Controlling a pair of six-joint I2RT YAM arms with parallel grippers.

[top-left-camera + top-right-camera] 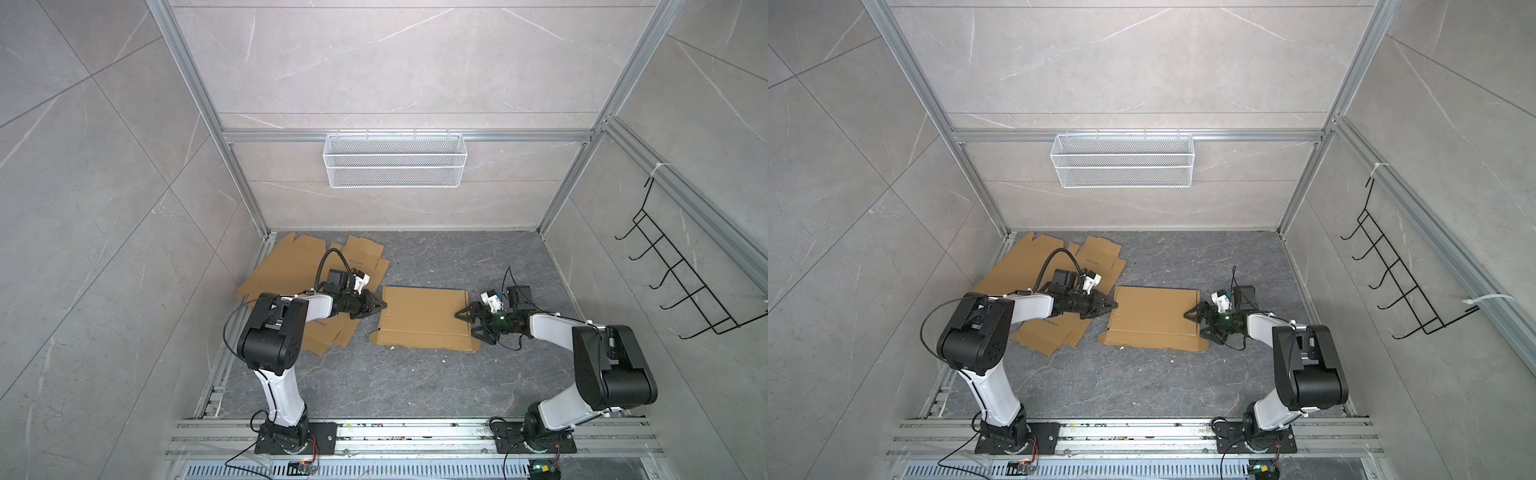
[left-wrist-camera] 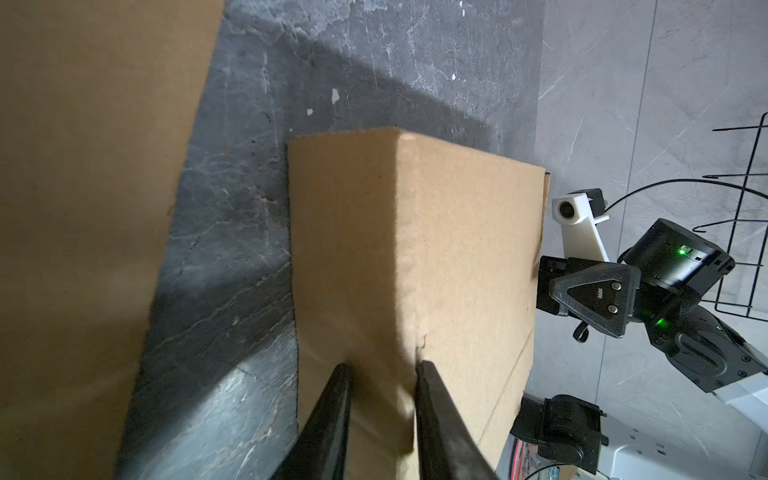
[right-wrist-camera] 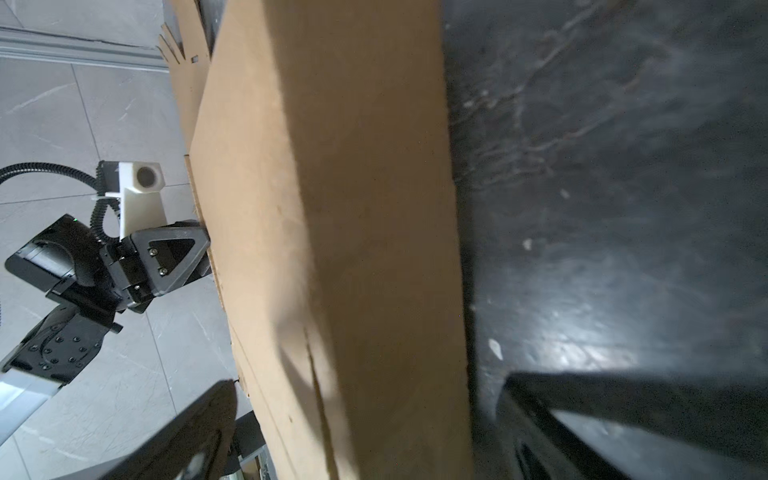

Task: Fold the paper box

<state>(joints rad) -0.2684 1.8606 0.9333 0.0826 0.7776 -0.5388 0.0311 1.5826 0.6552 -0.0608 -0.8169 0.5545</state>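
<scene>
Two grippers meet the paper box (image 1: 424,320) from opposite ends. We judge the step in hand to be taking hold of both short edges so that a panel can be raised along its crease. The box sits folded up with its lid down near the middle of the table (image 1: 415,386), with a fold line marking off a narrow strip along its near side. Loose cardboard blanks (image 1: 286,266) lie to its far left.

The left gripper (image 1: 380,306) pinches the box's left edge with narrow jaws. In the left wrist view its fingers (image 2: 432,399) sit on either side of a bent ridge of cardboard. The right gripper (image 1: 467,326) stands wide and holds nothing, with one finger over the box and the other just beside its near right corner.

To do this well, we would close the right jaws only once the edge sits deep between them. They should close level with the left grip, so that both holds share one axis. Then we would lift both ends together and evenly, since a lead by either side would probably twist the box or tear the crease. We should pinch lightly, because cardboard like this likely dents, and watch that the box does not slide toward the blanks.
</scene>
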